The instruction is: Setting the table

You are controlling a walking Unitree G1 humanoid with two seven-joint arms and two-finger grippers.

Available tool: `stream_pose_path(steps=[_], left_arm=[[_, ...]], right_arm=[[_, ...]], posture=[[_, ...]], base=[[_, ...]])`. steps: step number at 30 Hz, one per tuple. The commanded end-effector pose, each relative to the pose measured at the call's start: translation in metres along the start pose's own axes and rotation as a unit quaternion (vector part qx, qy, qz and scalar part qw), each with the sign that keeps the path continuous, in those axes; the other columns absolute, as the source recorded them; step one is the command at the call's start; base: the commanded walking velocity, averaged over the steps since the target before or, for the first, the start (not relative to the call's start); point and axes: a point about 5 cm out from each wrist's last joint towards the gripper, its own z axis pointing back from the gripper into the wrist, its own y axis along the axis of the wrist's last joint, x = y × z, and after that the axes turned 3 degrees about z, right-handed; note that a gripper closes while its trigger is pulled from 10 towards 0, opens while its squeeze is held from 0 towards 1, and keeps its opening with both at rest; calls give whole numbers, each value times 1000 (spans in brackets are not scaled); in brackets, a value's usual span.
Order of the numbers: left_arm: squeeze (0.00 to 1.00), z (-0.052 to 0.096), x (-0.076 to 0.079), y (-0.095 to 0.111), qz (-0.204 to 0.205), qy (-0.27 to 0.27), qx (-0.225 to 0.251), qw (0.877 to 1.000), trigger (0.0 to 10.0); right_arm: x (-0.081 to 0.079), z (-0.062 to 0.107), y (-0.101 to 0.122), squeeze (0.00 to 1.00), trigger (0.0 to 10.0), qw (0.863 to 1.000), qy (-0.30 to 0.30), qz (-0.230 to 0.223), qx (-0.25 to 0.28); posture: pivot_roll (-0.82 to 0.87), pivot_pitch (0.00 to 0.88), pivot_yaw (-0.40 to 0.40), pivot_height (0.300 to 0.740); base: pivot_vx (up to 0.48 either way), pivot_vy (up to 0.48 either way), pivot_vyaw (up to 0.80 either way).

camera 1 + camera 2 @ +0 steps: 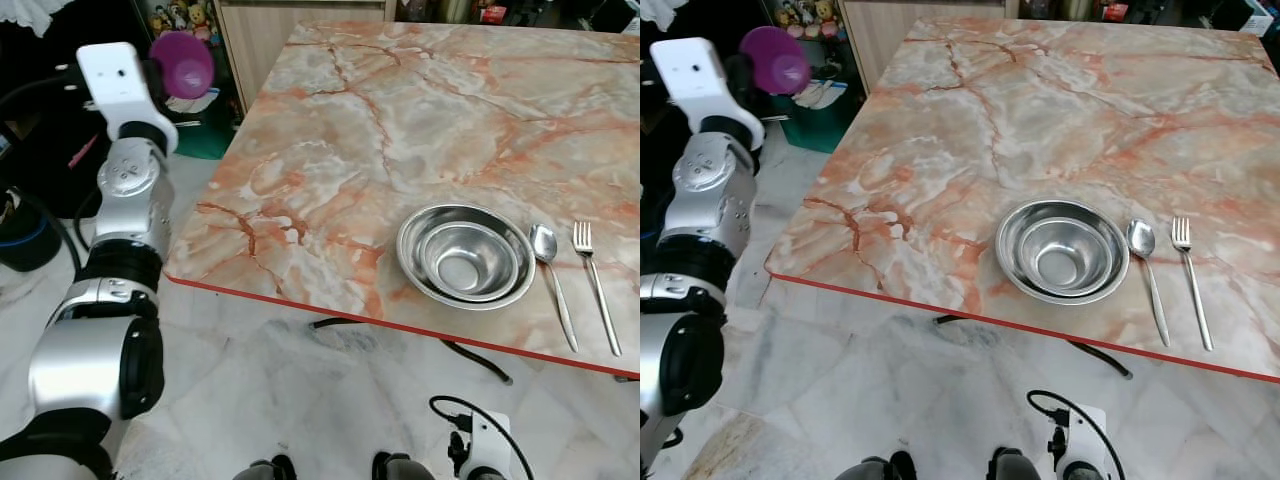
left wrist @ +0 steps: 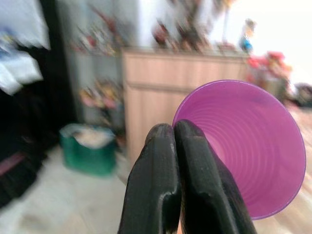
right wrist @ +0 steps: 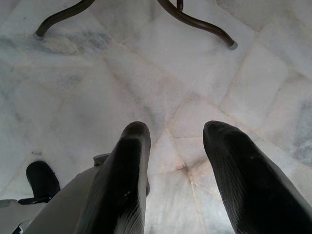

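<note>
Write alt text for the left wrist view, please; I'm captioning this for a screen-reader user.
The left pincer, its two black fingers pressed together, pinches the rim of a purple plastic cup whose ribbed inside faces the camera. Behind it, blurred, stand a light wooden cabinet and a green bin on a pale floor.

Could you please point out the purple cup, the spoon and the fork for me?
Purple cup [image 2: 253, 146], left wrist view, on its ribbed inner wall.
Spoon [image 1: 543, 241], left eye view, on its bowl.
Fork [image 1: 597, 290], left eye view, on its handle.
</note>
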Motion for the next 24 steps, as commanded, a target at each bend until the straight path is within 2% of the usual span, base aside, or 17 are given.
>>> stream_pose_path(steps=[1,3,4,9,11,12,16,23,24], left_arm=[[0,-3,7,-1,15,-22,-33,999,10000],[0,-4,15,-8,45,-31,-67,996,10000],[0,-4,23,-18,80,-45,-107,990,10000],[0,2,44,-40,73,-79,-162,981,10000],[0,4,48,-42,83,-85,-163,979,10000],[0,6,55,-44,105,-95,-161,977,10000],[0,13,67,-48,121,-115,-146,975,10000],[0,15,67,-44,129,-109,-130,977,10000],[0,15,62,-44,120,-101,-131,979,10000]], right_arm=[[0,3,-12,0,10000,1000,0,-3,-24],[0,3,-12,0,10000,1000,0,-4,-24],[0,3,-13,0,10000,1000,0,-4,-24],[-1,3,-12,0,10000,1000,2,-6,-25],[-2,3,-12,0,10000,1000,2,-6,-25],[-3,3,-11,0,10000,1000,3,-6,-26],[-5,2,-10,0,10000,1000,3,-7,-29],[-5,2,-10,0,10000,999,1,-8,-36],[-6,2,-11,0,10000,999,3,-10,-38]], posture=[[-116,182,76,740],[-116,182,76,740],[-116,182,76,740],[-113,184,80,740],[-113,184,80,740],[-113,184,80,740],[-117,194,81,740],[-111,202,80,740],[-110,203,80,740]], base=[[0,0,0],[0,0,0],[0,0,0],[0,0,0],[0,0,0],[0,0,0],[0,0,0],[0,0,0],[0,0,-788]])
